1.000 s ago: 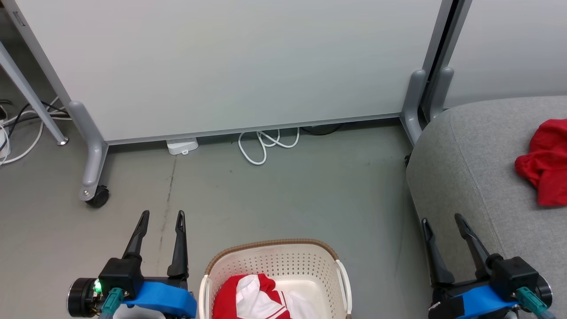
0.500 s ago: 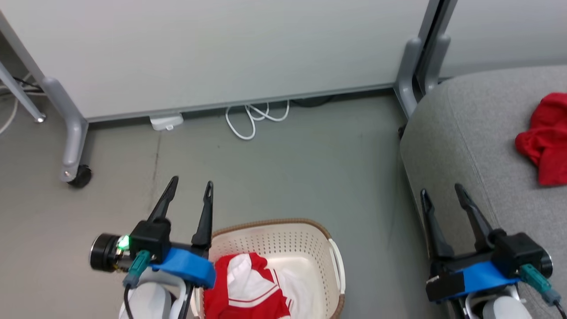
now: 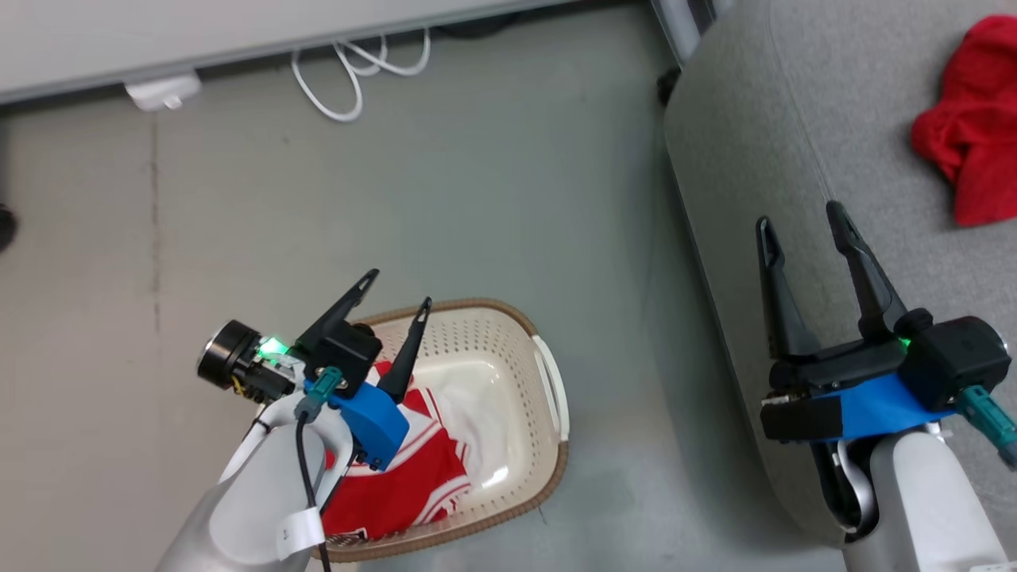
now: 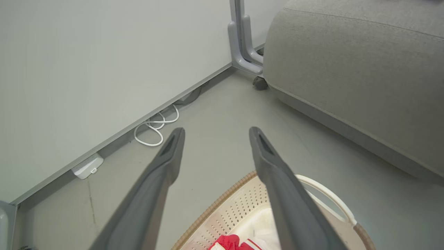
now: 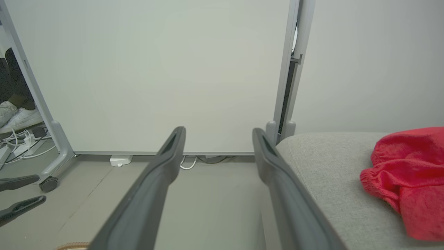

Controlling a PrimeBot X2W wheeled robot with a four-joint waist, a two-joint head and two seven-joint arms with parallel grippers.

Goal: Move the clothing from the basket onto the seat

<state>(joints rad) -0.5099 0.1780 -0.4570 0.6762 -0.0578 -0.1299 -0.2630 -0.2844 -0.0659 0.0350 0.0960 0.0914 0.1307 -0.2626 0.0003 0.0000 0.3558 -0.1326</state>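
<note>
The cream basket (image 3: 548, 373) with its brown rim stands on the floor and holds the red-and-white garment with striped trim (image 3: 413, 477). My left gripper (image 3: 400, 287) hovers open above the basket's left rim, nothing between its fingers; in the left wrist view the basket (image 4: 239, 211) and a bit of the garment (image 4: 229, 241) lie just below the left gripper (image 4: 215, 130). A plain red garment (image 3: 965, 151) lies crumpled on the grey seat (image 3: 794, 119), with no lettering visible. My right gripper (image 3: 798, 214) is open over the seat's left edge, and the right wrist view shows the red garment (image 5: 409, 180) to its right.
A white partition panel (image 5: 156, 69) on grey wheeled legs stands behind the floor area. A coiled white cable (image 3: 349, 79) and a small white box (image 3: 163, 91) lie at its foot. A person's white shoes (image 5: 14, 118) stand beyond the panel's left leg.
The head camera has tilted down, shifting the whole picture. My left gripper has swung right, from beside the basket to above its left rim. The right gripper stays open by the seat's edge.
</note>
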